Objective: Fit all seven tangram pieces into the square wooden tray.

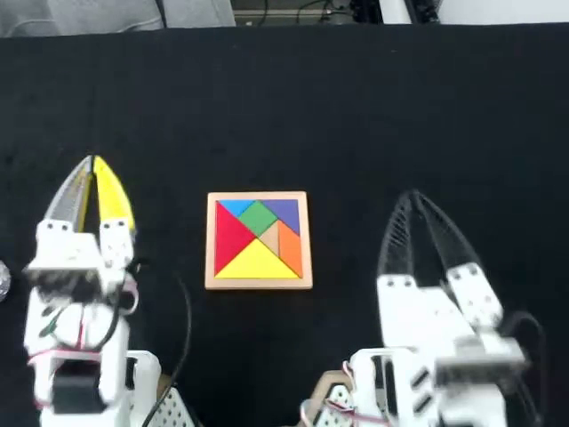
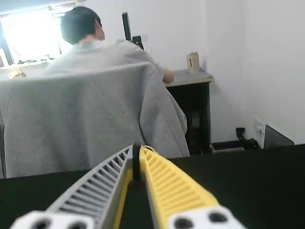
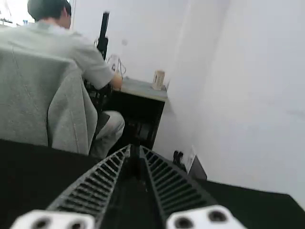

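Where the high view looks down on the black tabletop (image 1: 356,107), the square wooden tray (image 1: 211,242) holds all 7 tangram pieces (image 1: 258,260). Left of the tray sits the left hand (image 1: 92,162), right of it the right hand (image 1: 415,194), both closed and empty. In each wrist view the tips meet on nothing.

The tray (image 1: 259,284) sits at the middle of the counter (image 1: 356,107). All seven tangram pieces (image 1: 258,236) lie inside it, edge to edge, filling its frame. The left pincer (image 1: 92,160) is left of the tray, well apart from it, tips pointing to the far side. The right pincer (image 1: 414,193) is right of the tray and slightly nearer, also apart, tips pointing far.
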Motion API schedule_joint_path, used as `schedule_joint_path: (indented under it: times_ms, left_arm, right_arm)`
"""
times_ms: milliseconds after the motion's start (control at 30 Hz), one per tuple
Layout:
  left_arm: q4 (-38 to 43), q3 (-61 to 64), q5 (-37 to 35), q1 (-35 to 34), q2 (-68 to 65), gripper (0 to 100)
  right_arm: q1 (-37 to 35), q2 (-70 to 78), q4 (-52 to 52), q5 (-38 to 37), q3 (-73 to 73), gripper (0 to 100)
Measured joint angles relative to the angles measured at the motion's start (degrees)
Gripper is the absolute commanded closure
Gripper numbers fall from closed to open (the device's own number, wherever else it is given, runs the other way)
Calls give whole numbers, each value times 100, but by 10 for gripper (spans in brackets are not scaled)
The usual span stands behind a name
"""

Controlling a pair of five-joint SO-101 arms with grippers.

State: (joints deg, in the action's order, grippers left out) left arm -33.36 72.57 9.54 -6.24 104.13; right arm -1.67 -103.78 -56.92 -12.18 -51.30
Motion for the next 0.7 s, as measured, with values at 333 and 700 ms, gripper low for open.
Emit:
schedule_joint_path:
  times_ms: [333, 700]
  left_arm:
    - [1916, 2347, 0, 9, -35, 966]
    - [1793, 2365, 0, 9, -18, 966]
  right_arm:
    - [35, 0, 2215, 0, -3270, 983]
    - [35, 9, 2980, 0, -4536, 983]
